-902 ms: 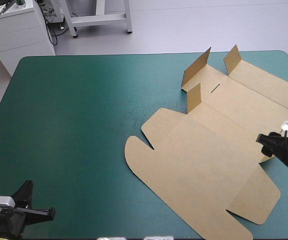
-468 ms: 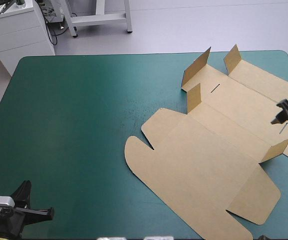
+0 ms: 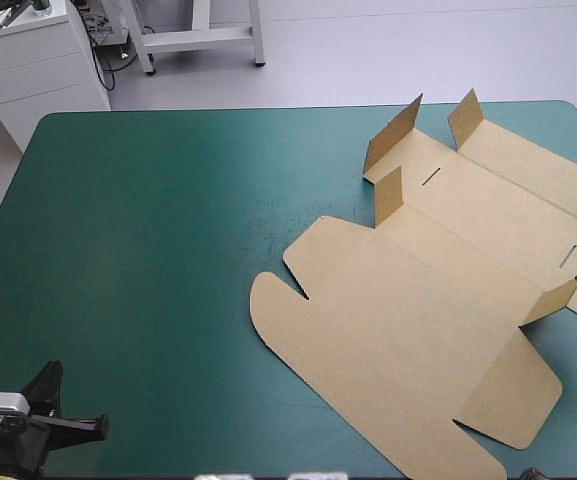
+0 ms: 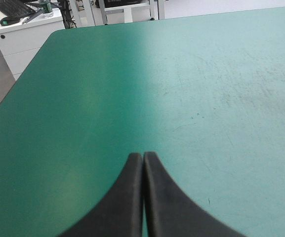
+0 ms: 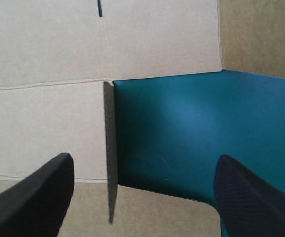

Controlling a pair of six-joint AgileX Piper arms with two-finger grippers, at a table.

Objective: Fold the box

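**Step in hand (judged):** raising a side wall of the box (image 3: 438, 300) at its right edge. To do it well, centre the spread fingers on the short upright flap (image 5: 111, 163), close on the board only, and swing it along its crease without dragging the sheet across the cover (image 3: 168, 250).

**Left gripper** (image 4: 143, 158): near left corner of the table, fingers pressed together in a point, holding nothing. Only bare teal-green cover lies ahead, and the box is well apart to its right.

**Box:** brown, on the right half of the table, mostly flat, with small flaps raised at the far and right sides.

**Right gripper** (image 5: 144, 160): at the box's right edge, fingers wide apart and empty. The upright flap stands edge-on between them, nearer one finger and touching neither, with flat board and cover beyond it.
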